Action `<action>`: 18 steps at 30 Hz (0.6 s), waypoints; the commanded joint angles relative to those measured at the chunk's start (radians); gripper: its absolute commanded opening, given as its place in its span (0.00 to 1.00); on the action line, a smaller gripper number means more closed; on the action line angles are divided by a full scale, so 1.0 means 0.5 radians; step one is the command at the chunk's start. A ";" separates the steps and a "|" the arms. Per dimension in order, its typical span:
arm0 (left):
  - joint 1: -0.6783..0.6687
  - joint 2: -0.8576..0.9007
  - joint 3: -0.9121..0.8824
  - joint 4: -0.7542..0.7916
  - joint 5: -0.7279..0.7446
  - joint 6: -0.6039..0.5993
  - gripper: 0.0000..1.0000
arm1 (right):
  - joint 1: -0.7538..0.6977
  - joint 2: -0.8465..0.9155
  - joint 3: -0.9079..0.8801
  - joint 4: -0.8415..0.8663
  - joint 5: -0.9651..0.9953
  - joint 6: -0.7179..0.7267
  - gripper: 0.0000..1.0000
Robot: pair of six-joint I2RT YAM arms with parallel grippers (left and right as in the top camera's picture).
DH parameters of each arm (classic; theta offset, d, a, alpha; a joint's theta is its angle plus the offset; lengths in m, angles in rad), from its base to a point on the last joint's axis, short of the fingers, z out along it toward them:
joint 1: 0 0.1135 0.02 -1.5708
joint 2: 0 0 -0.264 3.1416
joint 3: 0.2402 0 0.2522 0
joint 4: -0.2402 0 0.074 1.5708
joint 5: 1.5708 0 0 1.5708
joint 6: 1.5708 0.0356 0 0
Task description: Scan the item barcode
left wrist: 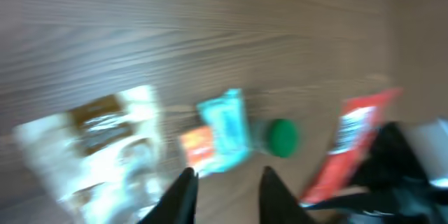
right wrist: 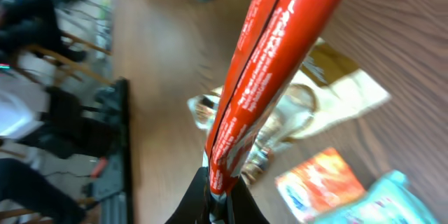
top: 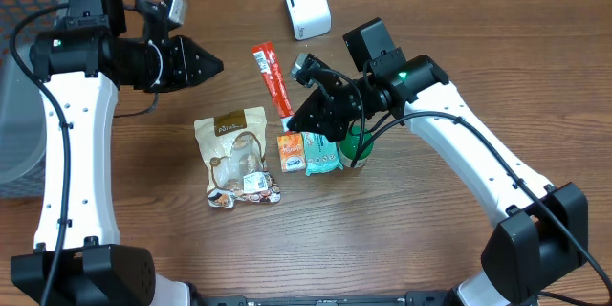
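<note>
The right gripper [top: 293, 115] is clamped on one end of the red stick packet [top: 272, 75], holding it slantwise over the middle of the worktop, between the brown pouch [top: 237, 134] and the white scanner [top: 306, 5] near the far edge. The left gripper [top: 216, 62] hangs to the left, fingers slightly parted, holding nothing. I'd say bring the packet before the scanner's face and turn it slowly, keeping the barcode uncovered by the jaws.
</note>
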 commanded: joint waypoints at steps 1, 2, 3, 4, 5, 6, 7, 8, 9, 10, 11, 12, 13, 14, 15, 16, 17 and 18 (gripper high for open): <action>0.008 0.009 -0.025 0.004 -0.613 0.026 0.34 | 0.034 -0.050 0.002 0.005 0.280 -0.003 0.04; 0.008 0.009 -0.025 0.004 -0.706 0.025 0.38 | 0.050 -0.050 0.002 0.004 0.354 -0.002 0.04; 0.008 0.009 -0.025 0.004 -0.769 0.018 0.43 | 0.069 -0.050 0.002 0.004 0.429 -0.003 0.04; 0.008 0.009 -0.024 0.003 -0.813 0.010 0.52 | 0.091 -0.050 0.002 0.005 0.519 -0.003 0.04; 0.008 0.009 -0.025 0.003 -0.835 0.005 0.80 | 0.121 -0.050 0.002 0.005 0.645 -0.004 0.04; 0.008 0.009 -0.024 0.004 -0.836 0.005 1.00 | 0.149 -0.050 0.002 0.007 0.764 -0.004 0.04; 0.008 0.009 -0.024 0.004 -0.835 0.005 1.00 | 0.179 -0.050 0.002 0.010 0.885 -0.004 0.04; 0.008 0.009 -0.025 0.005 -0.835 0.005 1.00 | 0.215 -0.050 0.002 0.014 1.019 -0.004 0.04; 0.008 0.009 -0.025 0.004 -0.835 0.005 1.00 | 0.242 -0.050 0.002 0.021 1.118 -0.003 0.04; 0.008 0.009 -0.025 0.004 -0.836 0.005 1.00 | 0.272 -0.050 0.002 0.029 1.221 -0.002 0.04; 0.008 0.009 -0.025 0.004 -0.836 0.005 1.00 | 0.286 -0.050 0.002 0.032 1.268 -0.001 0.04; 0.008 0.009 -0.025 0.005 -0.836 0.005 1.00 | 0.298 -0.050 0.003 0.035 1.322 0.018 0.04; 0.008 0.009 -0.025 0.004 -0.836 0.005 1.00 | 0.306 -0.050 0.005 0.037 1.386 0.055 0.03; 0.008 0.009 -0.025 0.004 -0.836 0.005 1.00 | 0.306 -0.050 0.014 0.028 1.417 0.069 0.03; 0.008 0.009 -0.025 0.004 -0.838 0.006 1.00 | 0.305 -0.050 0.027 0.016 1.428 0.074 0.03; 0.008 0.009 -0.024 0.004 -0.838 0.006 1.00 | 0.305 -0.050 0.049 0.000 1.428 0.074 0.03; 0.008 0.009 -0.025 0.004 -0.838 0.006 1.00 | 0.301 -0.050 0.085 -0.024 1.429 0.073 0.03; 0.008 0.009 -0.025 0.005 -0.838 0.006 1.00 | 0.301 -0.050 0.123 -0.047 1.437 0.074 0.03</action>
